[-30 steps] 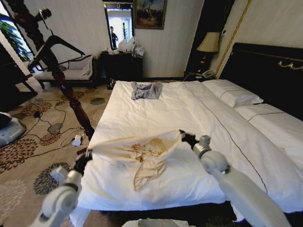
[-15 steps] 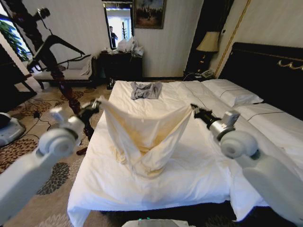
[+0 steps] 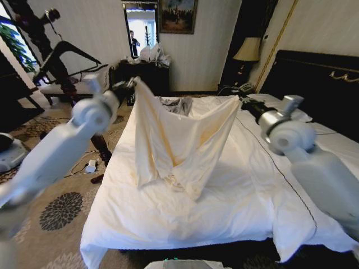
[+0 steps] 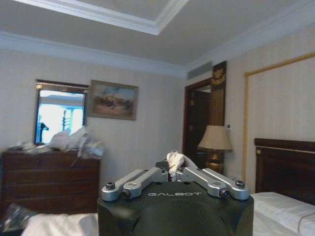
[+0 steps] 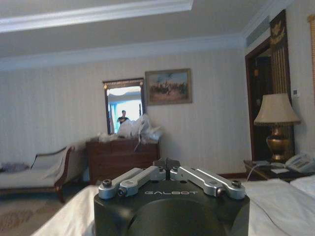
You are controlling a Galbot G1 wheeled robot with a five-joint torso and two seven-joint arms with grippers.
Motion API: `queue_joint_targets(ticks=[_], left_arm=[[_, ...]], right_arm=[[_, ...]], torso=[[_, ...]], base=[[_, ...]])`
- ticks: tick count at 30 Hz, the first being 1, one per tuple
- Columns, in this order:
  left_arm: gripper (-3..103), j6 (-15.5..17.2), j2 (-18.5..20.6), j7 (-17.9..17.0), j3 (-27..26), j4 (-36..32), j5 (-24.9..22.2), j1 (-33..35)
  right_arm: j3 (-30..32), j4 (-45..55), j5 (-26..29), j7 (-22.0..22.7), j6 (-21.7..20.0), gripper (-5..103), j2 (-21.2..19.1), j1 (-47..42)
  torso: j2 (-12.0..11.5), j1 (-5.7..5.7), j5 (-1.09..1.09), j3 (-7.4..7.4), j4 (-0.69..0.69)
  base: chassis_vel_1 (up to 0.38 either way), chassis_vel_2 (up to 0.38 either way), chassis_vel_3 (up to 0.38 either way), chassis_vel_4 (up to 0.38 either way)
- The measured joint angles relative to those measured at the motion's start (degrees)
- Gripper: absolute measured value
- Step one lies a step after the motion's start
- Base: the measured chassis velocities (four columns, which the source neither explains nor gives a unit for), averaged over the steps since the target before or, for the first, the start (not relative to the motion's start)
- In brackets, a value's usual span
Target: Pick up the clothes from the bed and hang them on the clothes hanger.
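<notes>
Foreground: the bed (image 3: 168, 218), very wide, white sheets, its near edge running across the bottom of the head view, the cover creased and rumpled.

Left arm: white, reaching up and forward from the lower left. Left gripper (image 3: 130, 84) raised above the bed's left edge, fingers pressed together on one top corner of the clothes (image 3: 179, 140). In the left wrist view a wad of pale fabric (image 4: 174, 160) sits pinched between the closed fingertips.

Right arm: white, coming in from the lower right. Right gripper (image 3: 242, 101) held over the bed at a height slightly below the left one, pinching the opposite top corner. In the right wrist view its fingers (image 5: 166, 163) meet at the tips (the fabric itself cannot be made out there).

The clothes: one cream long-sleeved shirt, stretched between the two grippers and sagging in the middle, hanging clear above the sheet with its lowest fold near the cover; whether it touches cannot be told.

Mid-distance: a small grey-blue garment (image 3: 178, 104) lying flat on the bed behind the shirt, partly hidden by it. White pillows (image 3: 303, 120) at the right, against the dark headboard (image 3: 325, 78).

Far left: the clothes hanger (image 3: 70, 53), black and triangular, hung on a dark wooden coat stand (image 3: 53, 50) beside the bed.

Far wall: dresser (image 3: 143, 75), mirror (image 3: 140, 28), framed painting (image 3: 178, 15), table lamp (image 3: 247, 51).
</notes>
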Motion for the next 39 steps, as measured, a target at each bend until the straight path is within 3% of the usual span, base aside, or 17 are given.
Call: queue_joint_targets(ticks=[3,5,12,14,17,21,24,25,26,28,30,31,34,35,36,38,39], left_arm=[[2,-1.05,-3.71,2.10,2.35,7.04,1.07,-4.27],[2,-2.34,-6.95,4.94,4.87,15.63,2.10,-9.47],[2,-4.32,-10.64,7.77,6.69,27.58,3.70,-17.59],[2,-5.13,-12.37,8.58,6.37,35.40,4.75,-22.10],[2,-5.40,-12.97,9.74,6.36,38.87,4.76,-24.36],[2,-5.28,-11.43,9.78,6.35,36.80,4.62,-24.90],[2,-3.77,-7.21,7.20,5.82,27.74,4.09,-22.21],[2,-3.77,-7.21,7.20,5.82,27.74,4.09,-22.21],[2,-2.58,-3.50,5.62,5.15,20.45,4.48,-19.55],[2,-1.42,0.90,4.13,4.18,13.27,4.87,-16.89],[2,0.05,8.04,2.08,1.84,2.80,4.76,-13.08],[2,0.05,8.04,2.08,1.84,2.80,4.76,-13.08],[2,2.34,15.11,-0.85,-2.96,-8.10,1.32,-8.44],[2,3.59,18.23,-2.16,-6.24,-13.92,-0.72,-5.94],[2,3.59,18.23,-2.16,-6.24,-13.92,-0.72,-5.94],[2,5.79,23.57,-3.47,-12.79,-22.25,-3.69,-1.76],[2,6.47,25.24,-3.59,-14.77,-24.43,-4.39,-0.58]], right_arm=[[-3.08,-5.37,-0.43,-0.40,0.65,0,2.69,5.17],[-6.69,-12.05,-0.77,-0.66,1.22,0,6.22,11.09],[-13.91,-26.61,-2.72,-2.61,3.59,0,14.70,26.00],[-16.80,-36.28,-4.23,-4.64,5.09,0,21.26,33.42],[-18.44,-41.68,-4.70,-5.89,6.01,0,24.88,37.62],[-19.65,-44.52,-4.66,-6.44,6.50,0,26.82,40.70],[-19.80,-39.58,-3.65,-5.40,5.98,0,23.08,39.34],[-19.80,-39.58,-3.65,-5.40,5.98,0,23.08,39.34],[-19.37,-33.89,-3.21,-3.84,5.76,0,19.41,36.93],[-18.25,-27.00,-1.82,-2.53,5.13,0,15.58,34.14],[-14.83,-15.86,1.46,-0.79,3.23,0,9.43,29.00],[-14.83,-15.86,1.46,-0.79,3.23,0,9.43,29.00],[-8.70,-3.14,6.21,1.56,0.84,0,2.60,22.51],[-4.81,2.93,8.86,2.87,-0.46,0,-1.38,18.84],[-4.81,2.93,8.86,2.87,-0.46,0,-1.38,18.84],[1.09,10.69,12.63,4.63,-2.06,0,-7.44,13.62],[3.02,13.06,13.44,5.04,-2.18,0,-9.35,12.21]], torso=[[0.00,-0.01,-0.01,-0.01,-0.01],[0.00,-0.02,0.00,0.00,0.03],[0.00,-0.01,-0.04,-0.01,0.00],[0.01,-0.03,-0.05,-0.02,0.07],[0.01,-0.03,-0.09,-0.02,0.09],[0.01,-0.02,-0.09,-0.02,0.07],[0.01,-0.02,-0.03,-0.03,-0.01],[0.01,-0.02,-0.03,-0.03,-0.01],[0.01,-0.03,0.00,-0.02,-0.04],[0.01,-0.02,0.02,-0.02,-0.06],[0.02,-0.03,0.00,-0.03,0.02],[0.02,-0.03,0.00,-0.03,0.02],[0.02,-0.04,-0.08,-0.04,0.09],[0.03,-0.04,-0.06,-0.04,0.08],[0.03,-0.04,-0.06,-0.04,0.08],[0.03,-0.05,0.02,-0.05,-0.02],[0.03,-0.05,0.04,-0.05,-0.01]], base=[[0.000,0.000,0.000,0.000],[0.000,0.000,0.000,0.000],[0.000,0.000,0.000,0.000],[0.000,0.000,0.000,0.000],[0.000,0.000,0.000,0.000],[0.000,0.000,0.000,0.000],[0.000,0.000,0.000,0.000],[0.000,0.000,0.000,0.000],[0.000,0.000,0.000,0.000],[0.000,0.000,0.000,0.000],[0.000,0.000,0.000,0.000],[0.000,0.000,0.000,0.000],[0.000,0.000,0.000,0.000],[0.000,0.000,0.000,0.000],[0.000,0.000,0.000,0.000],[0.000,0.000,0.000,0.000],[0.000,0.000,0.000,0.000]])
